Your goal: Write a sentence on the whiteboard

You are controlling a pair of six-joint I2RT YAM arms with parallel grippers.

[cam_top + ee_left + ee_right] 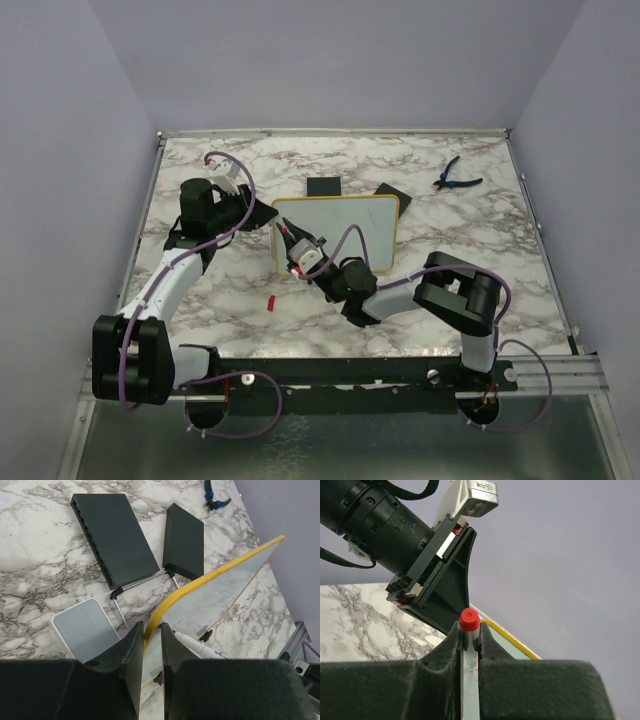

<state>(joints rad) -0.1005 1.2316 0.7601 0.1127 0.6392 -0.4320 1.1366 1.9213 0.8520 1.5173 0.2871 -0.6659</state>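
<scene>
Marble-patterned worktop (200, 170), plain lavender walls on three sides. We count one whiteboard (350, 225), tilted, near the worktop's middle. There are two flat black boxes (324, 187) just behind it toward the far edge, one pair of blue-handled pliers (457, 178) near the far right corner, and one small red piece (270, 301) toward the near edge. The left gripper (151, 628) is clamped on the board's yellow frame. The right gripper (469, 633) grasps one red-ended marker (469, 619) over the board's left part. We cannot read the label (485, 486) on the left wrist: too small.

I saw a marble table (480, 240) with blue pliers (458, 179) far right, a black box (323, 187) and a second black box (391, 192) behind the whiteboard (375, 220), and a red cap (270, 301) near front.
</scene>
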